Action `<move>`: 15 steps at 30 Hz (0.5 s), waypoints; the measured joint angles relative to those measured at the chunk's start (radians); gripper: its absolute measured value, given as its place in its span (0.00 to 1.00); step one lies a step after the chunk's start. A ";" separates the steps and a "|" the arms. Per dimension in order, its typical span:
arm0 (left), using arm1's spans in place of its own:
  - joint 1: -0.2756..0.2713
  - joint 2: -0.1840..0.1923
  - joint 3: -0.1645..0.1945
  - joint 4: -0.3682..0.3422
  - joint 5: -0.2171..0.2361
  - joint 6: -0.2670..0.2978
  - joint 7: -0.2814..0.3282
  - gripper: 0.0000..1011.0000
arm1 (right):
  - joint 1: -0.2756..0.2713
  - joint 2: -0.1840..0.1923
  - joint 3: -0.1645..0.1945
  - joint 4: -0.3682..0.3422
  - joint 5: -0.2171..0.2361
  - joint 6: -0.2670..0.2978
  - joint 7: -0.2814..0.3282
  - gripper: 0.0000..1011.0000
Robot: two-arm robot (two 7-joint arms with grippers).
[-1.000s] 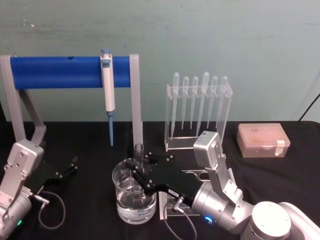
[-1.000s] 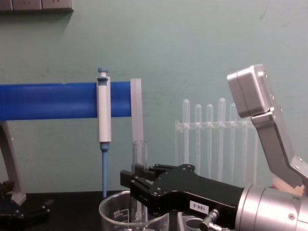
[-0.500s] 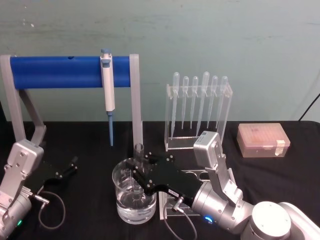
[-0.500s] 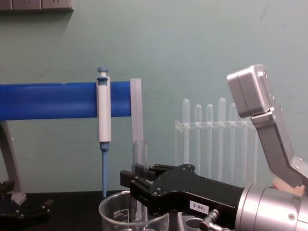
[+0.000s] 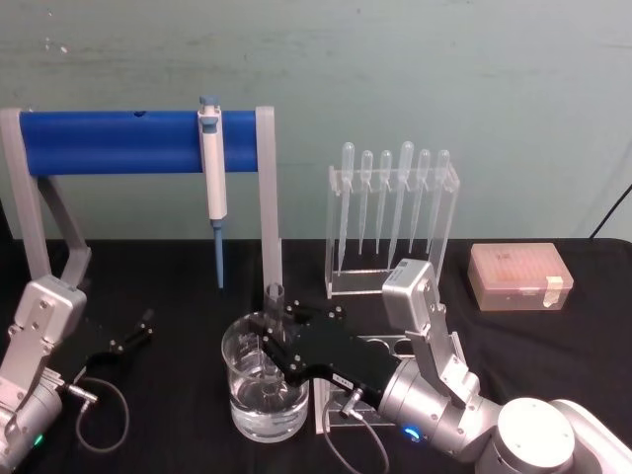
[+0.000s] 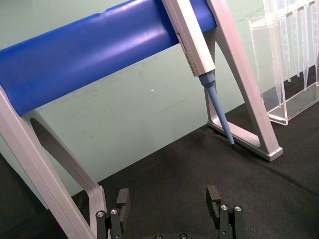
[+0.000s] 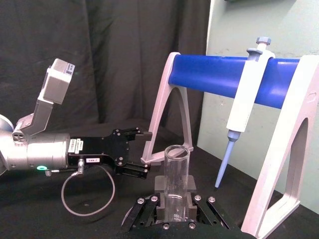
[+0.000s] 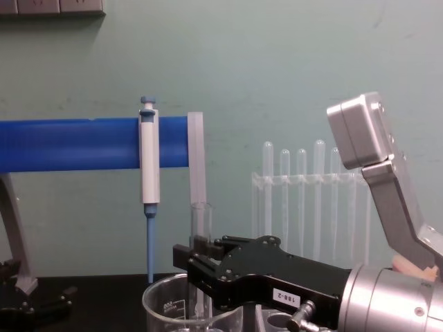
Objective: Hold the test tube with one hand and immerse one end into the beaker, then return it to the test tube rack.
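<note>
The test tube (image 5: 274,295) stands upright with my right gripper (image 5: 270,342) shut on its middle, directly over the beaker (image 5: 241,397). The beaker is a wide glass one with water in its bottom. The tube's lower part reaches down inside the beaker's rim (image 8: 165,299); I cannot tell whether its tip meets the water. In the chest view the tube (image 8: 201,225) rises above the black jaws of the right gripper (image 8: 199,266). The right wrist view shows the tube's open rim (image 7: 177,153) between the fingers (image 7: 160,185). My left gripper (image 5: 130,339) rests open at the table's left, parked.
A blue bar stand (image 5: 128,141) with grey legs carries a blue-and-white pipettor (image 5: 211,178) just behind the beaker. A clear rack of plastic pipettes (image 5: 392,222) stands at the back right, and a pink tip box (image 5: 519,277) lies farther right. A cable (image 5: 99,400) lies by the left arm.
</note>
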 joint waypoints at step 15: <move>0.000 0.000 0.000 0.000 0.000 0.000 0.000 0.99 | 0.000 0.000 0.000 0.000 0.000 0.000 0.000 0.22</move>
